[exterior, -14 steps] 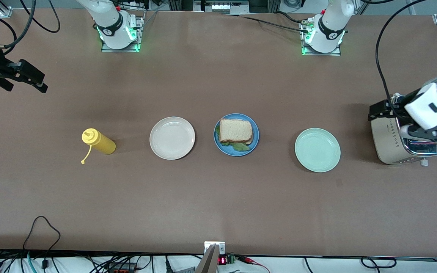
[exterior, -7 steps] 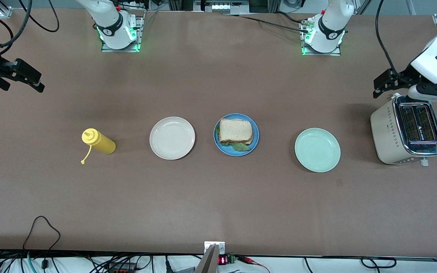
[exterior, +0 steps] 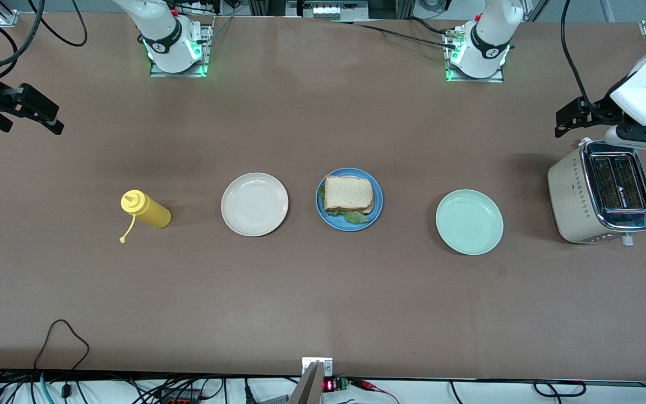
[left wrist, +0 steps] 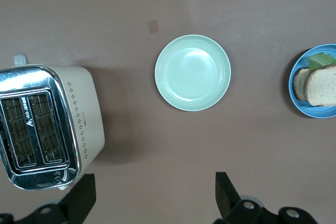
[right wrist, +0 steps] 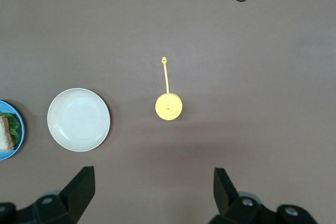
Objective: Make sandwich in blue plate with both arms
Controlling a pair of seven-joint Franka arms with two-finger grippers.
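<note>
The sandwich [exterior: 349, 193], pale bread on top with green lettuce showing at its edge, lies on the blue plate [exterior: 377, 205] at mid-table. My left gripper [exterior: 567, 120] is open and empty, up over the table beside the toaster at the left arm's end. Its wrist view [left wrist: 153, 192] shows the sandwich [left wrist: 321, 85] on the blue plate [left wrist: 315, 112] at the picture's edge. My right gripper [exterior: 48, 115] is open and empty, up over the table at the right arm's end. Its wrist view [right wrist: 152, 187] catches the edge of the blue plate [right wrist: 10, 155].
A cream toaster [exterior: 600, 193] with empty slots stands at the left arm's end. A mint-green plate [exterior: 469, 222] lies between it and the blue plate. A cream-white plate [exterior: 254, 204] and a yellow squeeze bottle [exterior: 146, 210] lie toward the right arm's end.
My left gripper has risen from right over the toaster and moved toward the robots' bases, uncovering the slots. My right gripper has drifted slightly toward its table end. The sandwich has not moved.
</note>
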